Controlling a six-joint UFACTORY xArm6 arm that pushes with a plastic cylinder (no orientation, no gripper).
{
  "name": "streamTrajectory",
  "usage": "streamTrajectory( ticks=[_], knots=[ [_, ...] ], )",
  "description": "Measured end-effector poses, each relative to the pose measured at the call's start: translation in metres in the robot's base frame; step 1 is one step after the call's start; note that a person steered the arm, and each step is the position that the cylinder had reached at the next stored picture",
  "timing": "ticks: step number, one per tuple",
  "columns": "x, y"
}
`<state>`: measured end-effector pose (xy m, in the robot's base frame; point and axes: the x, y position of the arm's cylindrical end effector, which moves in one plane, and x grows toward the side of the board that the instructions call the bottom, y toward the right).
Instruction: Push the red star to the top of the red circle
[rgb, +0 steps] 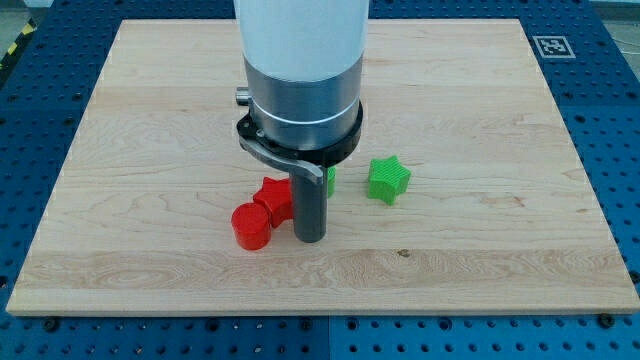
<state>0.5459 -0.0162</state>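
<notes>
The red circle (251, 225) lies on the wooden board (150, 120) a little left of the centre, near the view's bottom. The red star (272, 197) touches it at its upper right, partly hidden by the rod. My tip (311, 237) rests on the board just right of both red blocks, right beside the star and slightly apart from the circle.
A green star (388, 180) lies right of the rod. Another green block (329, 180), shape unclear, peeks out behind the rod. The arm's white and grey body (302, 70) hides the board's middle top. A marker tag (553, 46) sits at the top right corner.
</notes>
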Motion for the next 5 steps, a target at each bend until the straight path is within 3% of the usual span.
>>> streamTrajectory(
  ticks=[5],
  knots=[
    [-0.030,-0.029]
  ],
)
